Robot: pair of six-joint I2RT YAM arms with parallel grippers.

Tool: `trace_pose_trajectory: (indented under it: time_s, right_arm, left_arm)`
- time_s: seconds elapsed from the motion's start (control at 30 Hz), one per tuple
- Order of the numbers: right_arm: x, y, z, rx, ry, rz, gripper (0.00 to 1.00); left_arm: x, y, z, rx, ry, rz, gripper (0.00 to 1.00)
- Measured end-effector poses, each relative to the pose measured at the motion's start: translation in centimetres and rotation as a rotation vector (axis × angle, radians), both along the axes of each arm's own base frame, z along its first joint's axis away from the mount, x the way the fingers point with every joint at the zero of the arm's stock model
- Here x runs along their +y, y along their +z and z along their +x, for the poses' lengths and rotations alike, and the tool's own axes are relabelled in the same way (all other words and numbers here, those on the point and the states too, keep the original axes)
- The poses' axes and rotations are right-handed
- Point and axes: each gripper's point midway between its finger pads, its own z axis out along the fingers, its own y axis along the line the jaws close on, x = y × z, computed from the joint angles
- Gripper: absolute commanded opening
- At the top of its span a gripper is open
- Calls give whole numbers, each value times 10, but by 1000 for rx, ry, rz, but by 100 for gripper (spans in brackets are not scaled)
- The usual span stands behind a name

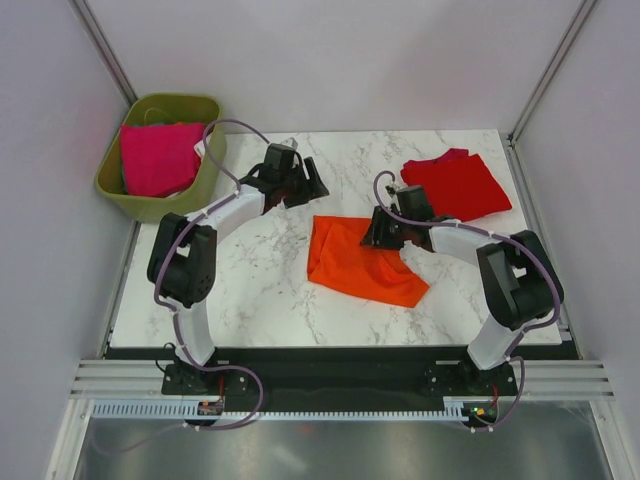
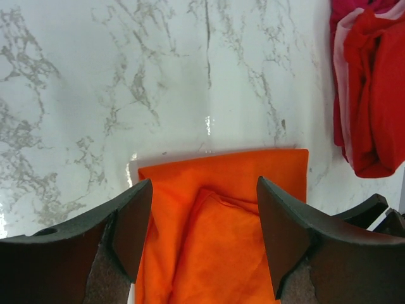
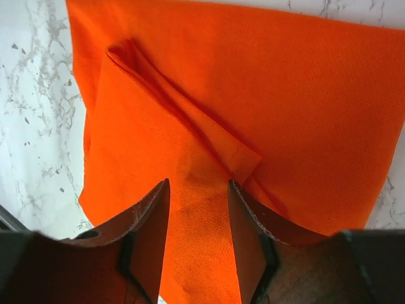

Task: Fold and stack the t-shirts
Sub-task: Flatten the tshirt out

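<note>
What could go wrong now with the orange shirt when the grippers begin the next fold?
1. The right gripper hangs open over a loose diagonal flap of the orange t-shirt; closing there may catch only the top layer and undo the fold.
2. The left gripper is open and holds nothing; if only one side pulls, the cloth may slide and bunch.
3. The red t-shirt lies near the right arm, which might brush it.

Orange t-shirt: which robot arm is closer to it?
Right. The right end effector is over the far right edge of the orange t-shirt; the left end effector hangs beyond its far left corner, above bare table.
</note>
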Motion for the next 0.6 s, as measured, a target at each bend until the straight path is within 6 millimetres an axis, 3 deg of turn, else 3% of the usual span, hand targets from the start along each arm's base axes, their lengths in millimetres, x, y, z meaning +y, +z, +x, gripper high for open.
trace_pose_trajectory:
  time_s: [0.27,0.6]
  right_arm:
    - [-6,-5,9,-22,-53,-63,65]
    - [-14,-6,16,-41,-85,-104,54]
  left_arm:
    - [16,-18,-2,55,36,13,72]
    - [15,-20,-2,60,38,9,72]
